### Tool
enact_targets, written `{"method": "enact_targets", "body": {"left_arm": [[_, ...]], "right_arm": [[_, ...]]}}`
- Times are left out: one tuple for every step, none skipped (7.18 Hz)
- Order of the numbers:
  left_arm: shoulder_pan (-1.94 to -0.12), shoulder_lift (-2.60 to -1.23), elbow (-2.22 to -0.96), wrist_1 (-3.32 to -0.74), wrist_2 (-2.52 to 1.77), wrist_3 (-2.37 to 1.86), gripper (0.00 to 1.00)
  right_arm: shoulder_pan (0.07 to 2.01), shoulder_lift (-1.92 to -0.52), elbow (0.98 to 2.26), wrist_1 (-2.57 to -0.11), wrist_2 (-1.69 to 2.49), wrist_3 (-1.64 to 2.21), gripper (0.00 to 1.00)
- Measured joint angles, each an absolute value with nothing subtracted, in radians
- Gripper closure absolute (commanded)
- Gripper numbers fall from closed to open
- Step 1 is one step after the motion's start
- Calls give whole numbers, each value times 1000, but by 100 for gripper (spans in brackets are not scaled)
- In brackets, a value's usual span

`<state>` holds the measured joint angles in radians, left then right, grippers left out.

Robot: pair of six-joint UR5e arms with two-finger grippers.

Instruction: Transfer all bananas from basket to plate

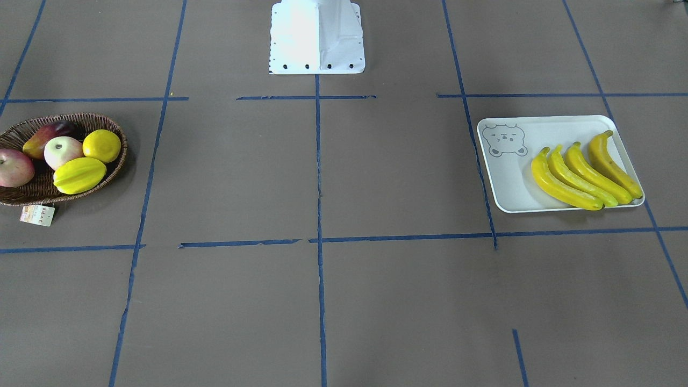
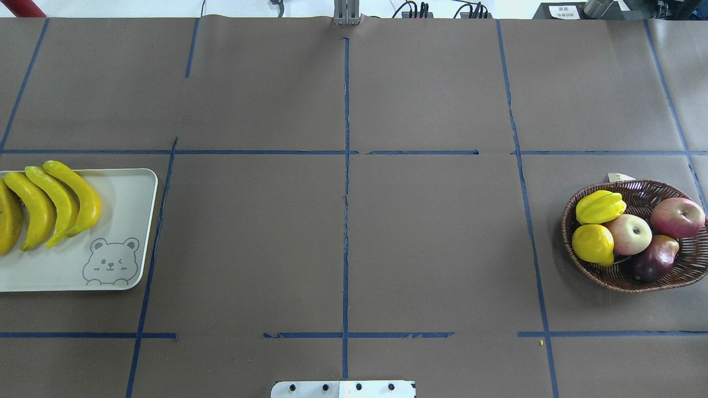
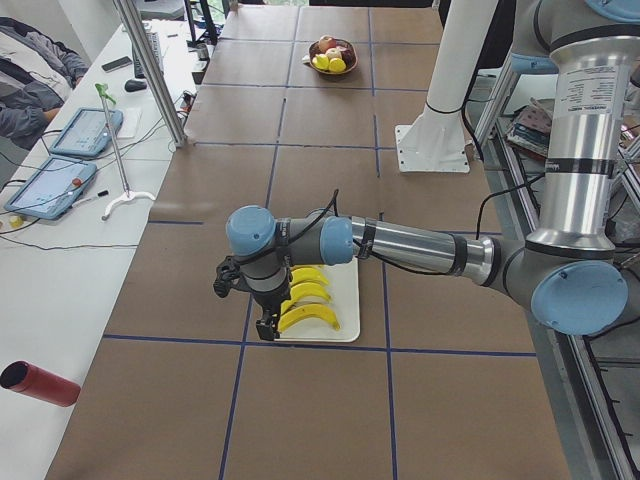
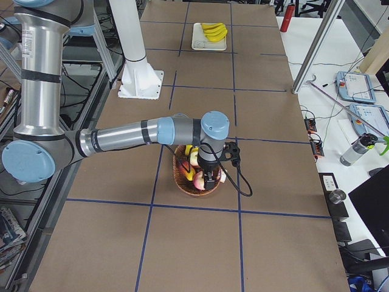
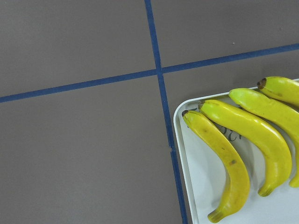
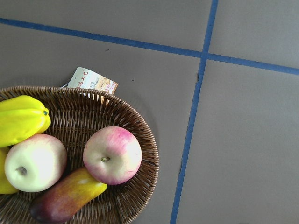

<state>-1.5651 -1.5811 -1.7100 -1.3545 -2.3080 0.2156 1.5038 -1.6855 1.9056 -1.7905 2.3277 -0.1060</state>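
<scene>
Several yellow bananas (image 1: 586,172) lie side by side on the pale plate (image 1: 505,183) with the bear drawing. They also show in the overhead view (image 2: 55,199) and the left wrist view (image 5: 229,158). The wicker basket (image 1: 119,161) holds no banana. My left gripper (image 3: 266,328) hangs over the plate's end; I cannot tell whether it is open or shut. My right gripper (image 4: 209,182) hangs over the basket (image 4: 182,185); I cannot tell its state either.
The basket holds a starfruit (image 2: 600,206), a lemon (image 2: 593,244), two apples (image 2: 677,216) and a dark mango (image 2: 655,260). A paper tag (image 1: 37,214) lies by its rim. The white robot base (image 1: 317,37) stands midway along the table's edge. Tablets (image 3: 50,185) lie on a side bench.
</scene>
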Motion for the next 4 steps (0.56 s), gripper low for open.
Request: {"method": "enact_targets", "body": {"left_arm": [[-1566,-1563,-1706,-1377,-2307,219,0],[-1566,-1529,-1703,-1420,-2308,214,0],[-1567,-1501,-1703,-1447,-2310,207,0],[-1568,-1480,-1707,-1452,-2310,203,0]], "right_arm": [[1504,-1687,1908,-1787,2329,-83,0],[1505,-1691,1909,-1785,2329,-77,0],[1505,-1695,1908,-1782,2330,-76,0],[1505,-1698,1906,-1782,2330,-75,0]]}}
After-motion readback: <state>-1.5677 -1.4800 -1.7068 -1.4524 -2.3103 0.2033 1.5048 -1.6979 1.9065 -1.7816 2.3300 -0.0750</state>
